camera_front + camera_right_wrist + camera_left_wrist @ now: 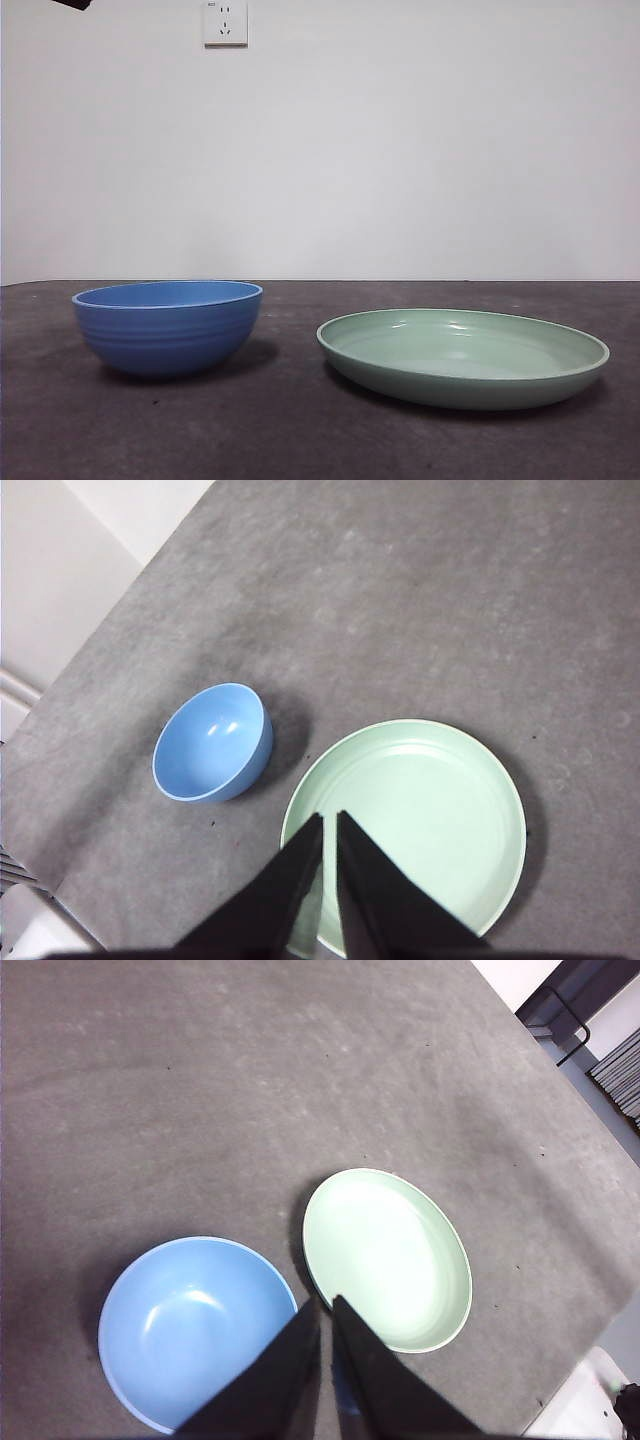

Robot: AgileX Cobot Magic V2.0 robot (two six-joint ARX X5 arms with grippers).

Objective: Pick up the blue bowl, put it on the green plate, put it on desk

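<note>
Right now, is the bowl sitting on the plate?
No, the bowl stands on the desk beside the plate, with a gap of bare surface between them.

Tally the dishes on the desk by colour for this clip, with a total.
Blue: 1, the blue bowl, empty and standing apart from the plate
Green: 1, the green plate, also empty
Total: 2 dishes on the desk
</note>
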